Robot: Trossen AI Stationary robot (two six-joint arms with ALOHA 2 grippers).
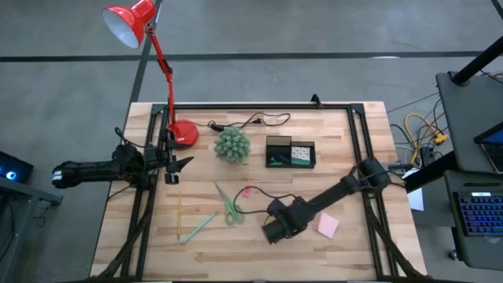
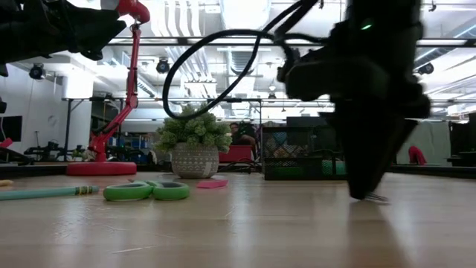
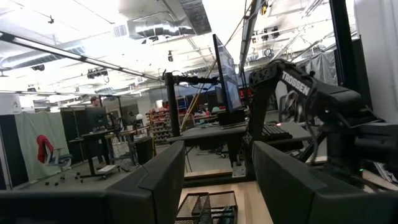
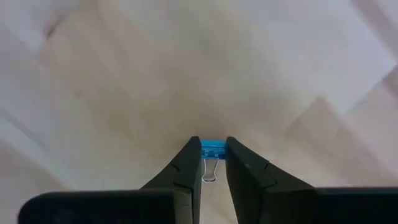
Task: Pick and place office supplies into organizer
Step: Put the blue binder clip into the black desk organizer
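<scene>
My right gripper (image 1: 271, 234) points down at the table's near middle and is shut on a small blue binder clip (image 4: 212, 149). In the low view its fingertips (image 2: 363, 192) reach the tabletop. My left gripper (image 1: 177, 165) is open and raised over the table's left side, touching nothing. Green-handled scissors (image 1: 229, 206), a yellow pencil (image 1: 178, 214), a light green pen (image 1: 200, 226) and a pink sticky-note pad (image 1: 328, 226) lie flat on the wood. The black organizer (image 1: 290, 152) stands right of the plant. My right gripper pinches the blue body of the binder clip (image 4: 212, 147) between its two fingertips, coming from above and pointing down. The clip's wire handle (image 4: 209, 171) lies back in the gap between the fingers. The clip is at tabletop level.
A round green plant (image 1: 233, 145) and the red lamp's base (image 1: 185, 134) stand at the far left of centre. A black cable (image 1: 251, 122) runs behind them. A small pink bit (image 1: 246, 191) lies by the scissors. Bare wood lies along the near edge.
</scene>
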